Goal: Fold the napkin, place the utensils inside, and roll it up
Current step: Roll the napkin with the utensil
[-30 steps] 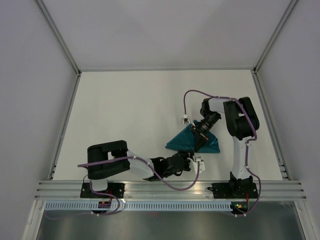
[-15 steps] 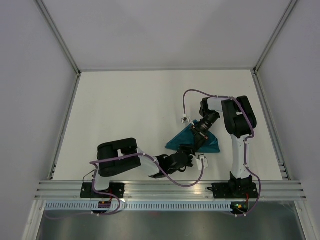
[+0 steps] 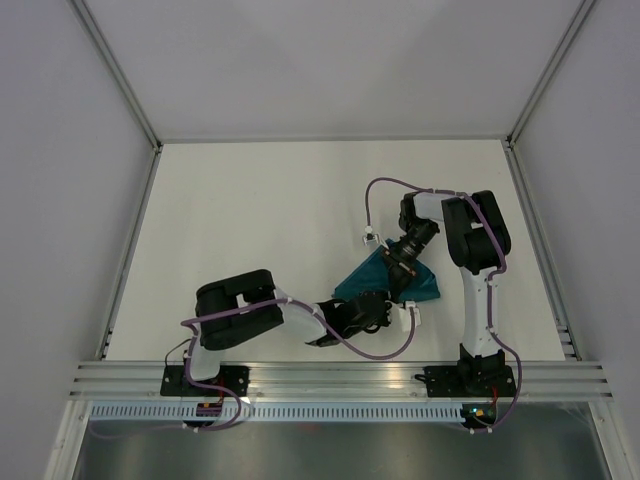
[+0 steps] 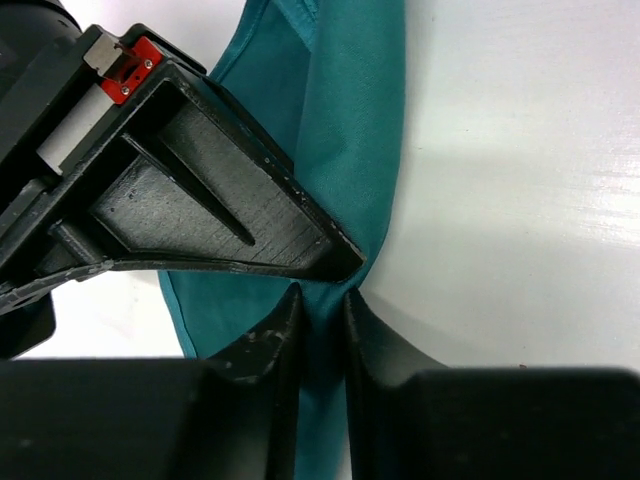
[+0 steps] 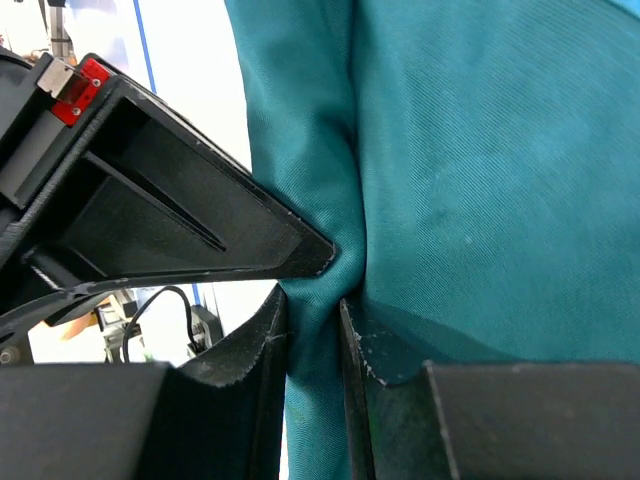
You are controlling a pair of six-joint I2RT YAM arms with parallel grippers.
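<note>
The teal-green napkin (image 3: 425, 285) lies folded in a triangle on the white table, right of centre, partly under both grippers. My left gripper (image 3: 378, 303) is at its near edge and is shut on a fold of the napkin (image 4: 345, 120), pinched between the fingertips (image 4: 270, 335). My right gripper (image 3: 403, 272) is on top of the napkin and is shut on a bunched ridge of the napkin (image 5: 480, 150). No utensils show in any view; I cannot tell whether they are inside the cloth.
The white table (image 3: 250, 220) is fenced by grey walls and an aluminium rail (image 3: 340, 378) along the near edge. A purple cable (image 3: 385, 185) loops above the right arm.
My left arm has reached further right and forward until its gripper is at the napkin's near edge. The right gripper has stayed essentially in place on the cloth.
</note>
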